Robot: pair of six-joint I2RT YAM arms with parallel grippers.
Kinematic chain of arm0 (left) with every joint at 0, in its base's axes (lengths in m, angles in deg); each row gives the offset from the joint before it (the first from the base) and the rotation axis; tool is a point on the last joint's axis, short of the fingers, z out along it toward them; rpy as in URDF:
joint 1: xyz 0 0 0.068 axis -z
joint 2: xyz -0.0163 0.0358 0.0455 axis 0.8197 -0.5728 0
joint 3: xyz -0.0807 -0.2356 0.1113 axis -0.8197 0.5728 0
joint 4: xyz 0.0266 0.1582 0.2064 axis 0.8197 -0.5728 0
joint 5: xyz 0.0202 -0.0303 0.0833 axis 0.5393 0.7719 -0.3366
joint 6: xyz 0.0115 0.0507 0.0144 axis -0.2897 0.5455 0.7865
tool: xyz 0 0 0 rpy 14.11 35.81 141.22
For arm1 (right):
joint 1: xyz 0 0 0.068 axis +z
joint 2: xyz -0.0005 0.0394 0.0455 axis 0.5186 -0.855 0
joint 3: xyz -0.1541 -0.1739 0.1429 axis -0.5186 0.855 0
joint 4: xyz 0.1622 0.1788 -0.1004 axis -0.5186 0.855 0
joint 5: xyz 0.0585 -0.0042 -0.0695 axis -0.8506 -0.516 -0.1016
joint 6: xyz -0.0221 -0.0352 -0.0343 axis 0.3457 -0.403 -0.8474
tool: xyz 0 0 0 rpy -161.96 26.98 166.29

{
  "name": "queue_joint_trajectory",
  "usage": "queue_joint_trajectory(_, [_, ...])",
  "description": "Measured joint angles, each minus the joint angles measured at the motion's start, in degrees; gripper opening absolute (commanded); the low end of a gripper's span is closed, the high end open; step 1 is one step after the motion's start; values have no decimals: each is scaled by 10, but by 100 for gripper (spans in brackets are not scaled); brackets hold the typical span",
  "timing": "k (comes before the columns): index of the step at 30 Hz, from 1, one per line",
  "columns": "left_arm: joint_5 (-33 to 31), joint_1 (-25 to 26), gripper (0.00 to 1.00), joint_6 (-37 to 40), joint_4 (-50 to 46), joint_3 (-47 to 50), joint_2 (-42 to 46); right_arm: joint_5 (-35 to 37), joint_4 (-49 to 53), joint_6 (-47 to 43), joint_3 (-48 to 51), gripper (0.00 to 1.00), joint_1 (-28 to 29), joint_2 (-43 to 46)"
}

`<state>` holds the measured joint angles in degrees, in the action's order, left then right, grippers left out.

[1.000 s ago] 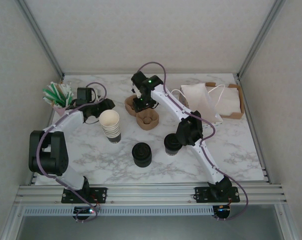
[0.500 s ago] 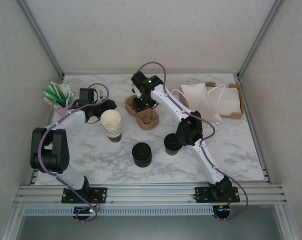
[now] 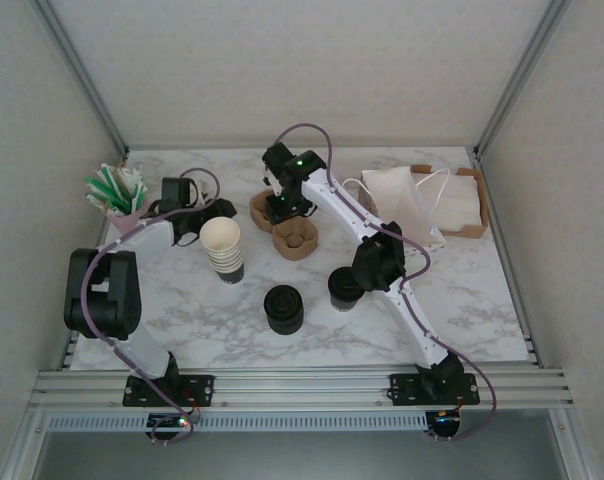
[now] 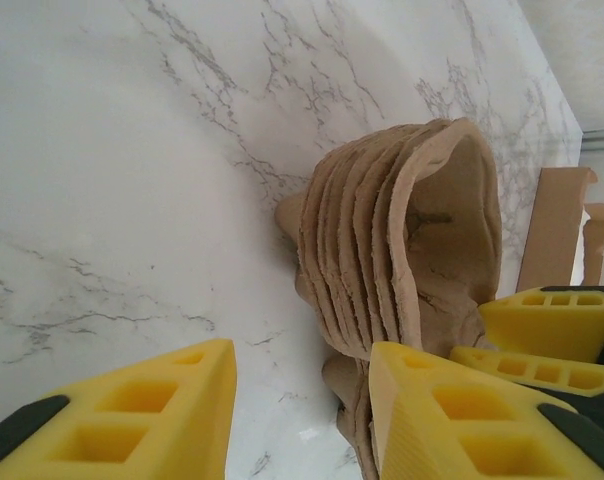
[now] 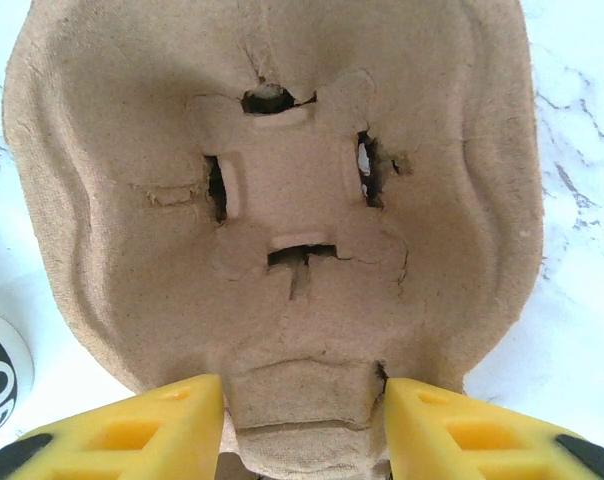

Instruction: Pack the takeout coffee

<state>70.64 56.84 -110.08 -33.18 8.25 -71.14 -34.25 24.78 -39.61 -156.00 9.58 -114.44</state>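
The takeout coffee (image 3: 345, 288), a small dark cup with a black lid, stands mid-table beside my right forearm. At the back, my right gripper (image 3: 282, 210) (image 5: 304, 400) is part open around the narrow waist of the top pulp cup carrier (image 3: 300, 240) (image 5: 282, 180), one yellow finger at each side. My left gripper (image 3: 220, 209) (image 4: 302, 400) is low at the stack's left side, open over bare marble. Its right finger (image 4: 432, 410) lies along the stacked carrier edges (image 4: 382, 250). The right gripper's yellow fingers (image 4: 552, 312) show behind the stack in the left wrist view.
A stack of lidless cream cups (image 3: 222, 250) stands just in front of my left gripper. A stack of black lids (image 3: 283, 308) sits left of the coffee. Green straws (image 3: 117, 190) are at the far left. A white paper bag (image 3: 402, 205) and a cardboard box (image 3: 467, 200) are at the back right.
My left gripper has slid right, closer to the carrier stack, and its jaws have widened a little. The right arm has stayed where it was.
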Motion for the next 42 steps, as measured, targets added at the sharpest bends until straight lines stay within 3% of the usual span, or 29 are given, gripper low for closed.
queue_joint_trajectory(10, [14, 0, 42, -3, 17, 0, -9, 6, 0, 0, 0, 42, 2, 0])
queue_joint_trajectory(16, [20, 0, 42, -3, 22, 0, -18, 14, 0, -4, 0, 47, 5, 0])
queue_joint_trajectory(30, [23, 0, 43, -3, 25, 0, -42, 16, 1, -14, 0, 34, 6, 0])
queue_joint_trajectory(42, [27, 7, 43, -3, 26, -4, -49, 12, 1, -10, -2, 30, 6, 0])
